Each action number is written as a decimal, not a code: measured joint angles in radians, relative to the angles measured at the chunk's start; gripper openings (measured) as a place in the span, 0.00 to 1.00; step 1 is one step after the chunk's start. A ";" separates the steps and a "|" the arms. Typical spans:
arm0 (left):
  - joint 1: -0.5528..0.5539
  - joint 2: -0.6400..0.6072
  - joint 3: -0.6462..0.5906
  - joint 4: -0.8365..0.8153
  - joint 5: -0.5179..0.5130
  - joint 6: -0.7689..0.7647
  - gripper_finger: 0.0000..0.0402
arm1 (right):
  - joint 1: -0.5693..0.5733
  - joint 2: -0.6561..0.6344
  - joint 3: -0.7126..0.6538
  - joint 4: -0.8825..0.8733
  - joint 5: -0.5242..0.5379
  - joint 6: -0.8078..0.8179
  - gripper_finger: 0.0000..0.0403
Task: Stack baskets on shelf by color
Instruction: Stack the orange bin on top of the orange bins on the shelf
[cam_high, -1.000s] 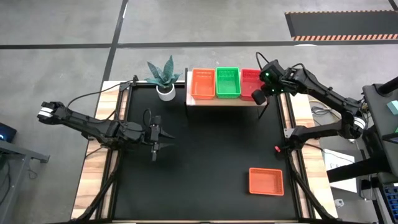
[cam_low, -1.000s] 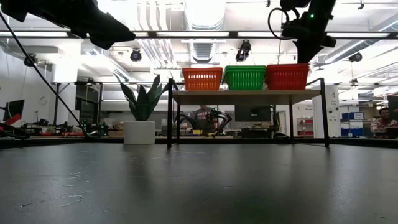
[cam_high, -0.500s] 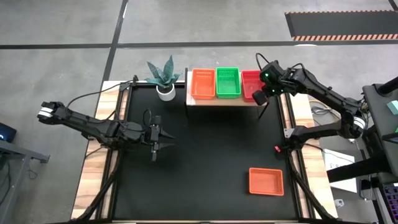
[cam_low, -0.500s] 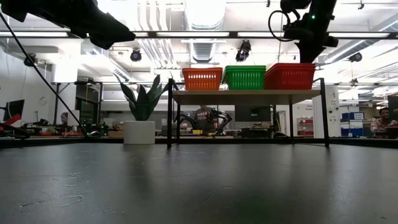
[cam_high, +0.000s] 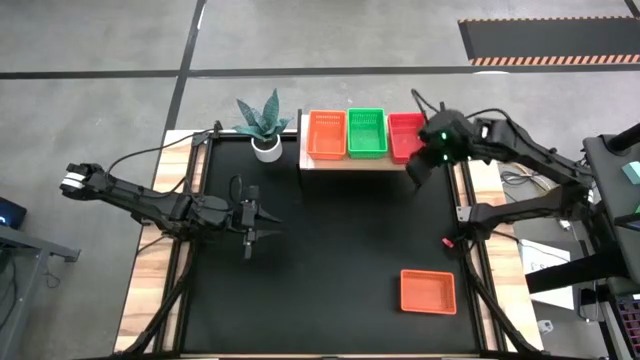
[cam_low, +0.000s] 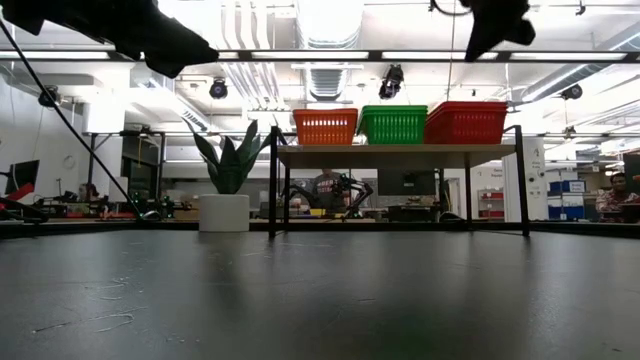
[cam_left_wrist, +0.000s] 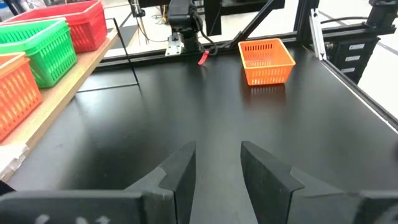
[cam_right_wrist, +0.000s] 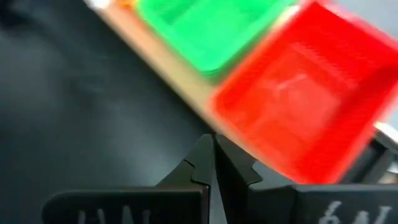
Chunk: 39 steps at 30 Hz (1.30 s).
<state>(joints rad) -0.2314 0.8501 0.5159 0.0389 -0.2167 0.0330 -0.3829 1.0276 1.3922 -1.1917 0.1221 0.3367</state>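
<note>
Grey floor, ceiling lights, desks.

So the big black mat-covered table has wood strips showing down its left and right edges; at its far side stands the shelf, a pale wood board on black legs, legs planted right on the mat; three basket stacks sit on the board in a row: orange basket on the left, green basket in the middle, red basket on the right, all just beside each other; a potted plant in a white pot sits at the far edge, just left of the shelf; one lone orange basket lies flat on the mat, near right, well apart from everything else.
</note>
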 joint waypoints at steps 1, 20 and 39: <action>0.000 0.000 0.000 0.005 0.000 0.000 0.28 | 0.043 -0.004 -0.001 0.000 0.000 0.029 0.02; 0.000 0.000 0.000 0.057 0.000 -0.001 0.28 | 0.798 0.150 -0.011 -0.008 0.008 0.793 0.02; 0.000 0.000 -0.013 0.060 0.000 -0.001 0.28 | 0.955 0.511 -0.012 0.003 -0.227 1.237 0.14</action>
<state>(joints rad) -0.2314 0.8501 0.5026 0.0990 -0.2165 0.0319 0.5725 1.5390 1.3804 -1.1888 -0.1053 1.5739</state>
